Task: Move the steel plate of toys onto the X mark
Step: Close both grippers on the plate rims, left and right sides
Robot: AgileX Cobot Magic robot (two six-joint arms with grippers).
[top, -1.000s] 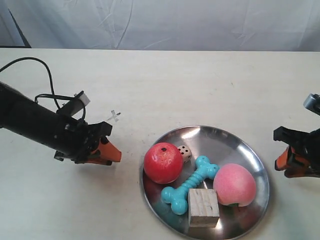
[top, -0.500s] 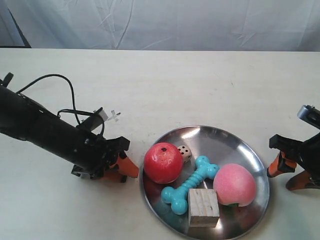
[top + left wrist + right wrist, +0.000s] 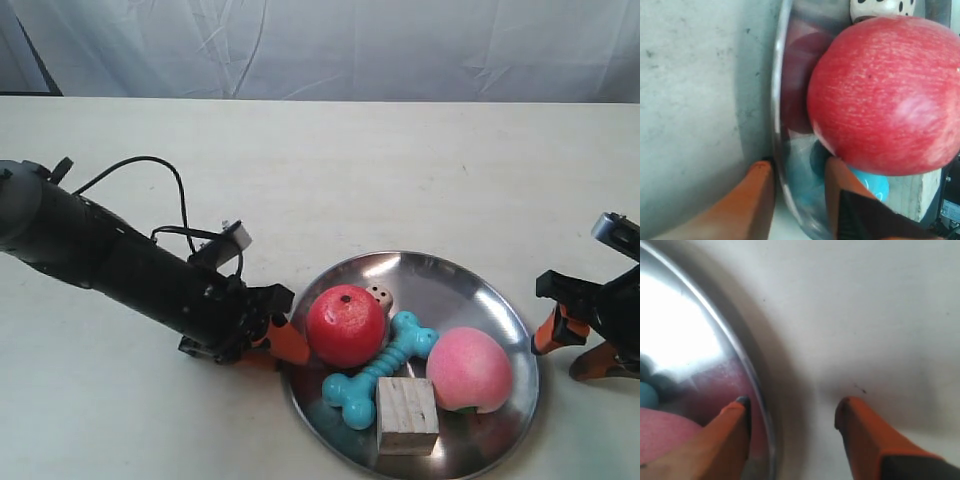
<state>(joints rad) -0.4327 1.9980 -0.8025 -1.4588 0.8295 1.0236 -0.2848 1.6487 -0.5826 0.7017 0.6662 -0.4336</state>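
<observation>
Round shiny steel plate, lying flat, five toys inside

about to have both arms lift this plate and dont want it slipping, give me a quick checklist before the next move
1. Left gripper straddles steel plate rim: ok.
2. Right gripper straddles rim: ok.
3. Jaws shut on rim: not ok, both open.
4. Toys all inside plate: ok.
5. X mark located: cannot tell, not visible in any view.
</observation>
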